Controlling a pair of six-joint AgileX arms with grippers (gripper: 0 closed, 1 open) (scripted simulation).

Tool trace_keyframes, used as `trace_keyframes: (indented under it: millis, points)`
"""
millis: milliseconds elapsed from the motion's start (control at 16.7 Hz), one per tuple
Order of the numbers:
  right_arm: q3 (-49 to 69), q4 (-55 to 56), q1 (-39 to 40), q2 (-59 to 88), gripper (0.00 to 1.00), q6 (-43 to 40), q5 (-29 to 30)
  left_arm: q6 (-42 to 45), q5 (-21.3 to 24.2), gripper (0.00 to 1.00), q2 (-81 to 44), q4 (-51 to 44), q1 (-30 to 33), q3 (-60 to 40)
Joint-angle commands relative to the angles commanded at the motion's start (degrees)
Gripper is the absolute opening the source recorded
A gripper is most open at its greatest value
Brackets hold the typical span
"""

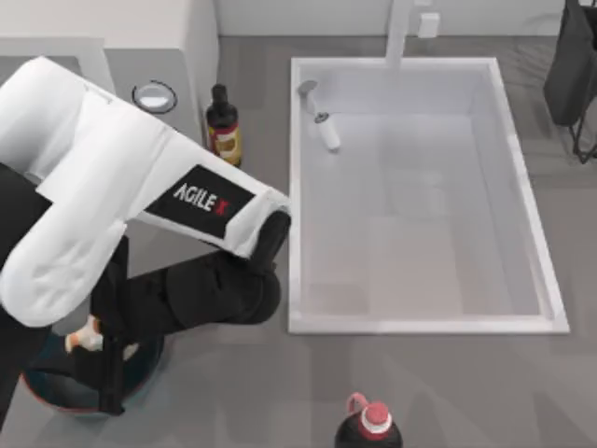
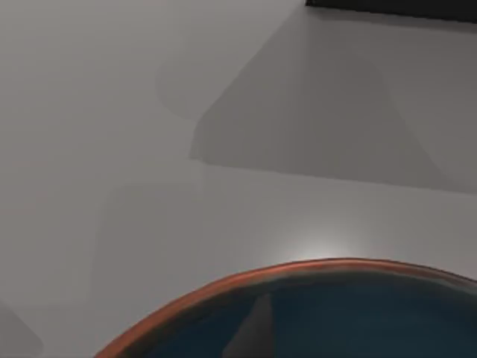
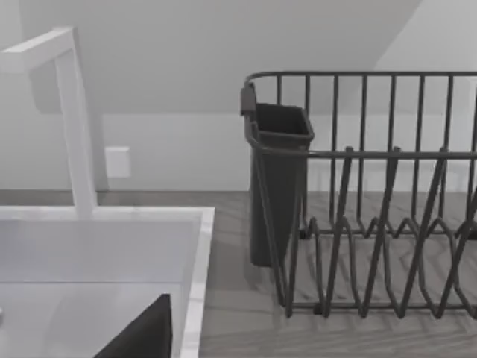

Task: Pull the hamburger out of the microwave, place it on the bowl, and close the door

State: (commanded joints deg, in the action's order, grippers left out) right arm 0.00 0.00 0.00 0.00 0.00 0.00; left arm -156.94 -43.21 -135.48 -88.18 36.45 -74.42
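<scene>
Top view puts the hamburger (image 1: 86,338) at the lower left of the tabletop (image 1: 242,392), a pale lump with an orange spot lying against the left gripper (image 1: 110,359), over the near edge of the bowl (image 1: 56,397). Whether the dark fingers clamp the hamburger or merely lie beside it cannot be told. The bowl sits directly under that gripper, its teal wall peeking out on both sides; the left wrist view shows its reddish-brown rim (image 2: 246,280) and blue inside close below the camera.

Beyond the gripper, up the arm, the white forearm carries a black label reading "AGILE X" (image 1: 203,202). Farther off stands the microwave (image 1: 168,47), with one silver-ringed dial (image 1: 154,96) visible; the door cannot be made out. A dark bottle (image 1: 223,126) with a yellow label stands just beside the microwave, its writing too small to read.

To the gripper's right lies the white sink (image 1: 424,322), and a red-capped bottle (image 1: 370,429) stands at the near edge.

The right wrist view takes in the sink's corner (image 3: 197,246), a faucet (image 3: 74,119) and a dark wire dish rack (image 3: 365,194).
</scene>
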Motion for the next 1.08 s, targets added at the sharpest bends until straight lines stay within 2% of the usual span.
trace_keyframes:
  millis: [600, 1080]
  points:
    - [0.0, 0.0, 0.0, 0.0, 1.00, 0.0, 0.0, 0.0, 0.0, 0.98, 0.0, 0.0, 0.0, 0.0]
    - [0.0, 0.0, 0.0, 0.0, 1.00, 0.0, 0.0, 0.0, 0.0, 1.00, 0.0, 0.0, 0.0, 0.0]
